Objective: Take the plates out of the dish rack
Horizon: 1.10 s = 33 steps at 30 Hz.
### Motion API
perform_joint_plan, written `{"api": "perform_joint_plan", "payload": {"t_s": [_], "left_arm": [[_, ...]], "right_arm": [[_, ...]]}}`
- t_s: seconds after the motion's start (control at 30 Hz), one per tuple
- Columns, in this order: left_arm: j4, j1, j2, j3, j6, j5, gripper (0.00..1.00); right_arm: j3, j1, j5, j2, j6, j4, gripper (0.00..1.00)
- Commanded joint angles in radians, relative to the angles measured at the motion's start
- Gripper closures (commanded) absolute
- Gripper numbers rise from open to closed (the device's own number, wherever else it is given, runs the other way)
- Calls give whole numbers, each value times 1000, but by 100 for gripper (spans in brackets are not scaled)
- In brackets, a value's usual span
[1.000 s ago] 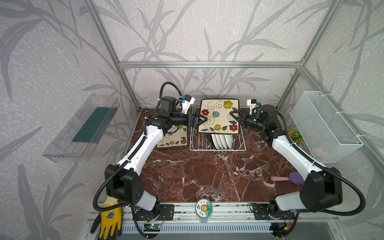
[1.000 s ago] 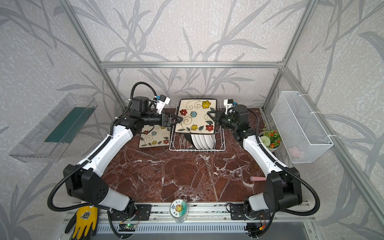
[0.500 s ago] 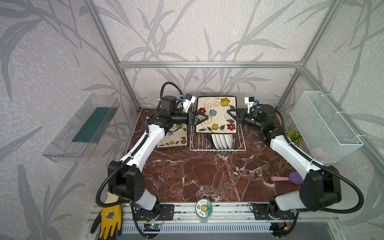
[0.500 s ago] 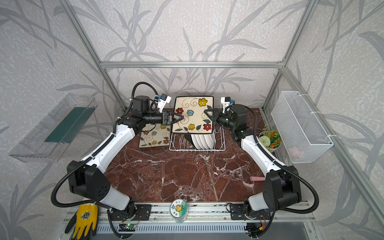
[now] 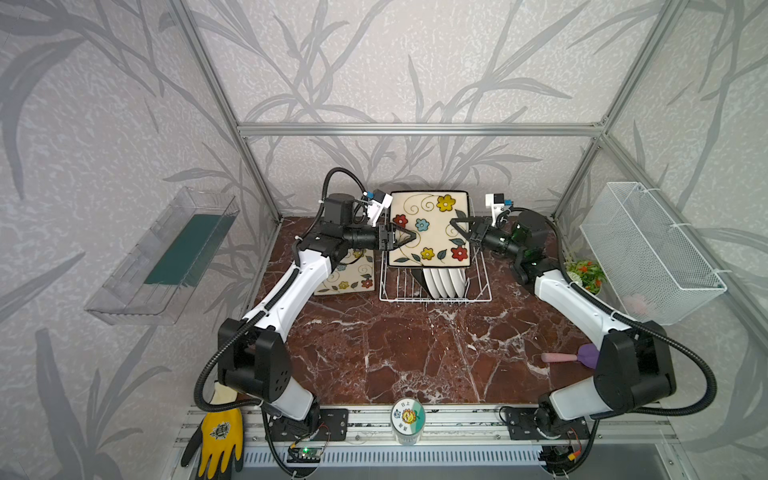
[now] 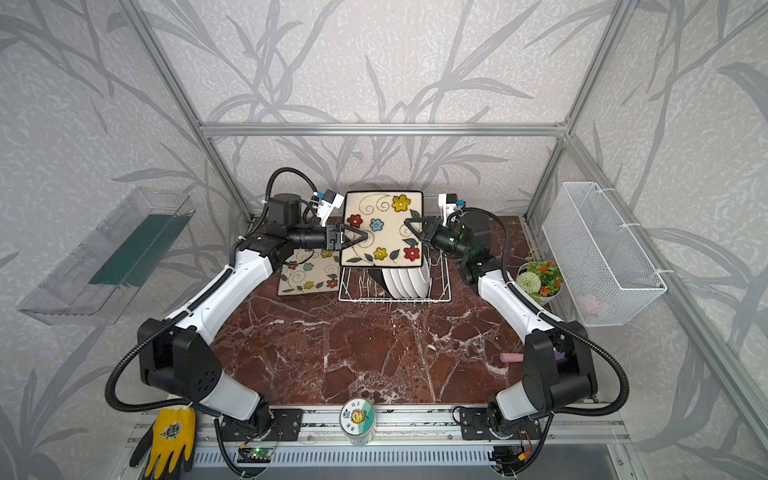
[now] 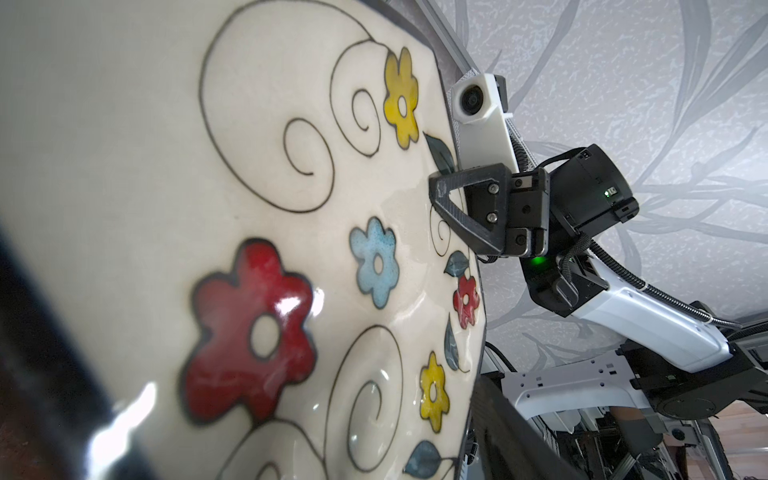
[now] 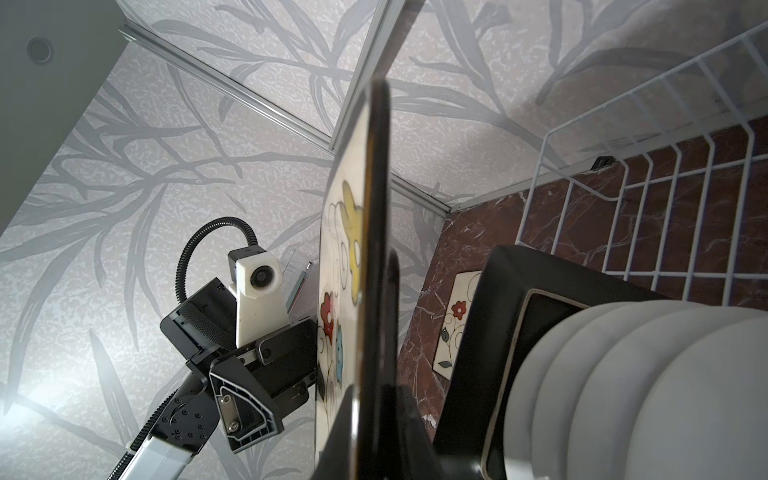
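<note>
We count three square flowered plates. The held plate (image 5: 432, 208) stands upright in the air between the two claws. The right claw (image 5: 457, 226) is clenched on the edge nearest it. The left claw (image 5: 409, 237) straddles the opposite edge with one finger across the cream face; whether it presses we cannot tell.

Below both claws sits the dish rack (image 5: 395, 286). It holds the second square plate (image 8: 490, 332), black back showing, and beside that a row of round white plates (image 5: 446, 280), four as far as we can count.

The third square plate (image 5: 353, 278) lies flat on the marble table (image 5: 395, 353) under the left claw's forearm, which covers part of it. The held plate hides the rack's rear.

Beyond the right claw's wrist are one potted plant (image 5: 584, 272) and one mesh basket (image 5: 648, 257). Well back toward the arm bases are one jar (image 5: 407, 417), one yellow glove (image 5: 220, 432) and one pink-handled item (image 5: 557, 357).
</note>
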Motion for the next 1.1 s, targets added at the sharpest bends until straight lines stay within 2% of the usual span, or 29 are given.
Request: {"api": "perform_joint_plan", "payload": {"t_s": [0.0,0.2,0.47,0.53,0.77,1.07], "left_arm": [[56,-7,2,0,-11,61,33],[50,-7,-2,4,-6,73,40],[-1,-7,7,28,16,69,59],[-7,-7,11,30,15,69,60],[-19,-5,6,38,23,57,71],[-13,4,21,43,-17,18,100]], "right_arm": [[23,5,-41,-6,44,207,100],[20,6,-41,11,57,231,100],[21,7,-65,23,57,225,100],[20,7,-71,28,61,236,100],[13,8,-67,35,68,234,100],[12,8,-64,36,62,203,96]]}}
